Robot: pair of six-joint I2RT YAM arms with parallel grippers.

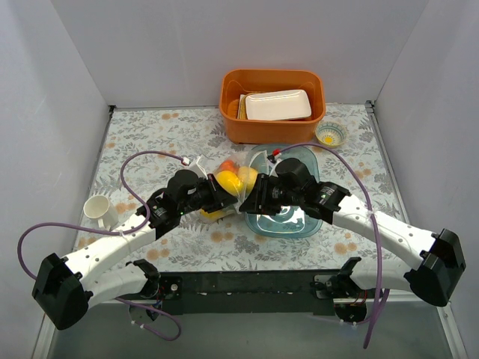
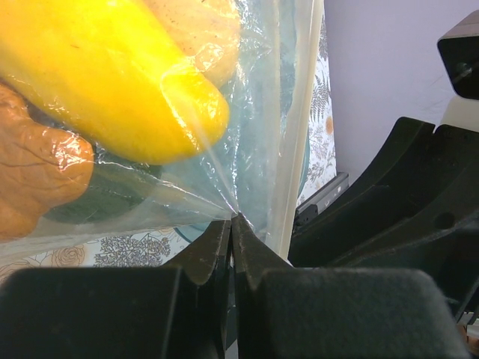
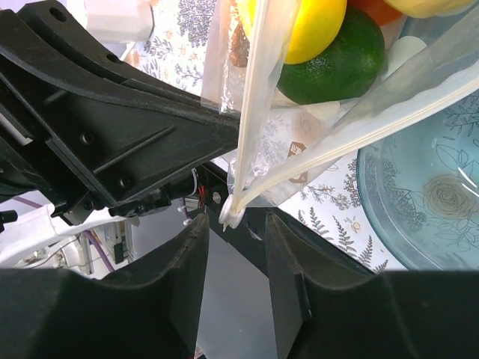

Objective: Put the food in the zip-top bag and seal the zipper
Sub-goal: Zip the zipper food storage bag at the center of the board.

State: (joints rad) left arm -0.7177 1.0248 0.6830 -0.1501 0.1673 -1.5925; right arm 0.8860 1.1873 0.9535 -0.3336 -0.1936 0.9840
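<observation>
**Top view.** Both arms reach in over the flowered table [image 1: 187,138] and meet at its middle. The bag [image 1: 233,182] is held up between them, the left gripper [image 1: 224,198] on its left side and the right gripper [image 1: 251,196] on its right. The toy food [image 1: 228,179] shows yellow and orange through the plastic. A blue dish [image 1: 299,226] lies just right of the bag, under the right arm. An orange bin [image 1: 271,127] stands at the far edge with a white tray [image 1: 278,105] in it, and a small bowl [image 1: 330,134] sits beside the bin on its right. A white mug [image 1: 99,209] is well off to the left.

**Left wrist.** The left gripper [image 2: 233,224] is clenched on a fold of the bag [image 2: 247,112], its fingertips pressed together with the film pulled taut from the pinch. The food [image 2: 112,75] sits inside the bag: a large yellow piece, an orange one and a dark green one. The zipper strip [image 2: 296,134] runs upright just right of the pinch.

**Right wrist.** The right gripper [image 3: 233,224] stands released, with a clear gap between its fingers. The bag's bottom corner [image 3: 230,213] hangs at that gap; I cannot tell whether it touches. From that corner the two halves of the zipper strip [image 3: 258,90] spread apart, so the mouth is unsealed here. Green and yellow food [image 3: 344,63] sits above, and the blue dish [image 3: 426,202] lies to the right.
</observation>
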